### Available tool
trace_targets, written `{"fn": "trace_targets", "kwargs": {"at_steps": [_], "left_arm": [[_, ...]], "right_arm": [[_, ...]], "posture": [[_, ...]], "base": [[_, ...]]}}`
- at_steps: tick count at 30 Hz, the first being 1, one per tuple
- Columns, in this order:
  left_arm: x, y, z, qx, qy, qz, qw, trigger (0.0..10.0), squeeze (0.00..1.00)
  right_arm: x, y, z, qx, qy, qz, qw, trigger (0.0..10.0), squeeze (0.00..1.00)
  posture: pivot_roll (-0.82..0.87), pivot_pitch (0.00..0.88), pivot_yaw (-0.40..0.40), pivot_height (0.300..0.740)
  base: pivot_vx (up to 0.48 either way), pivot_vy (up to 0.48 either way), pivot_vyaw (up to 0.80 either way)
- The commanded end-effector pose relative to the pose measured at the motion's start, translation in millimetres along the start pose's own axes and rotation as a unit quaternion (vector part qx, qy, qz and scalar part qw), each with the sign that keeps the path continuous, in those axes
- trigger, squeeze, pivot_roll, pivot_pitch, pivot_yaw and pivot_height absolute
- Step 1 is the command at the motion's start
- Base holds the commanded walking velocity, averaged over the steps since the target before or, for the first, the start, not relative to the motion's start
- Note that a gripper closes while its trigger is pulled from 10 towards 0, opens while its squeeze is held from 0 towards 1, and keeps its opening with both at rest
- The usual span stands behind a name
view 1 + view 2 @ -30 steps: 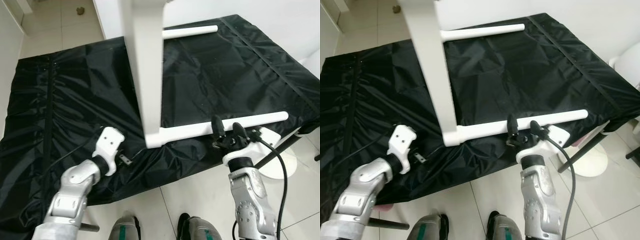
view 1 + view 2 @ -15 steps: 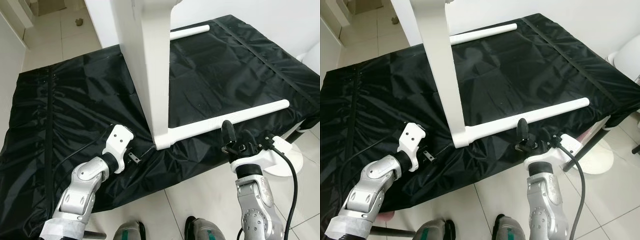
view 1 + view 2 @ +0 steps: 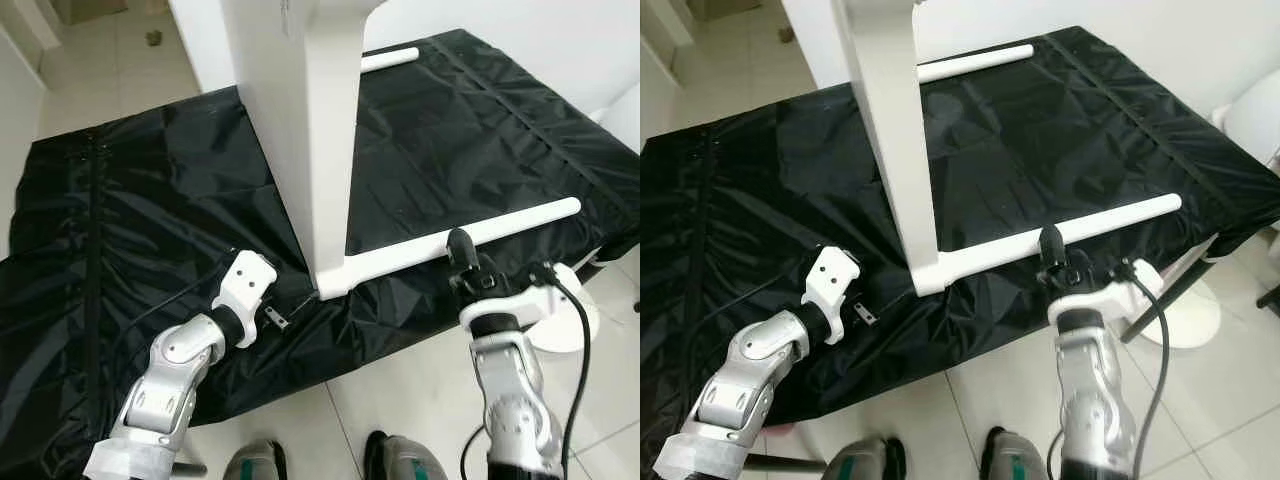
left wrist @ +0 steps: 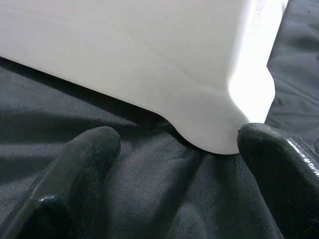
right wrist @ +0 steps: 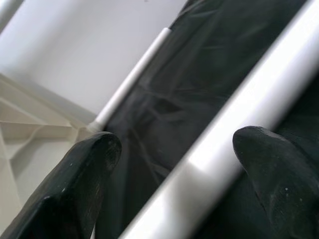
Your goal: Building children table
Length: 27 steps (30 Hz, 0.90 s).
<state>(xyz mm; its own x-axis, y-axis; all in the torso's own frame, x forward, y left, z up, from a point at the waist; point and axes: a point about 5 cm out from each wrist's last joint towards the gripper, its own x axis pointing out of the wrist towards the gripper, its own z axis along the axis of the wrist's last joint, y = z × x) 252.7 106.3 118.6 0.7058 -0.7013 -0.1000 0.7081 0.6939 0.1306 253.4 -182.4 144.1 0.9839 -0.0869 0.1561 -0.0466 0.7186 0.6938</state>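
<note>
Black cloth point(image 3: 150, 200): right end effector point(image 3: 466, 262), open, has neared white leg point(image 3: 470, 235); left end effector point(image 4: 174, 164) open.

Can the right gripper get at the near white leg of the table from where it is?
Probably yes. The right gripper is open with the near leg lying between its fingers, and nothing on the black cloth blocks it.

We count one white tabletop point(image 3: 300, 120) standing on edge, with two white legs point(image 3: 470, 238) point(image 3: 970, 62) reaching out over one black cloth point(image 3: 150, 230). Two tools are in view, left point(image 3: 283, 310) and right point(image 3: 470, 262), and two feet point(image 3: 250, 462) below.
</note>
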Motion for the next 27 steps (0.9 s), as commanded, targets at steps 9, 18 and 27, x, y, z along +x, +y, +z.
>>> {"fn": "trace_targets", "kwargs": {"at_steps": [9, 18, 27], "left_arm": [[8.9, -12.3, 2, -0.025, -0.022, 0.042, 0.999, 10.0, 0.0], [-16.1, -4.3, -6, -0.011, 0.013, 0.073, 0.997, 10.0, 0.0], [-41.5, 2.0, -4, 0.022, 0.048, 0.043, 0.998, 10.0, 0.0]], "right_arm": [[29.1, 12.3, -13, 0.062, 0.032, 0.035, 0.997, 10.0, 0.0], [21.9, 25.3, -14, -0.125, 0.047, 0.08, 0.988, 10.0, 0.0], [24.2, 39.1, -14, -0.204, 0.052, 0.148, 0.966, 10.0, 0.0]], "posture": [[0.05, 0.164, 0.006, 0.74], [0.06, 0.158, 0.015, 0.74], [0.07, 0.143, 0.008, 0.74]], "base": [[0.0, 0.0, 0.0], [0.0, 0.0, 0.0], [0.0, 0.0, 0.0]]}}
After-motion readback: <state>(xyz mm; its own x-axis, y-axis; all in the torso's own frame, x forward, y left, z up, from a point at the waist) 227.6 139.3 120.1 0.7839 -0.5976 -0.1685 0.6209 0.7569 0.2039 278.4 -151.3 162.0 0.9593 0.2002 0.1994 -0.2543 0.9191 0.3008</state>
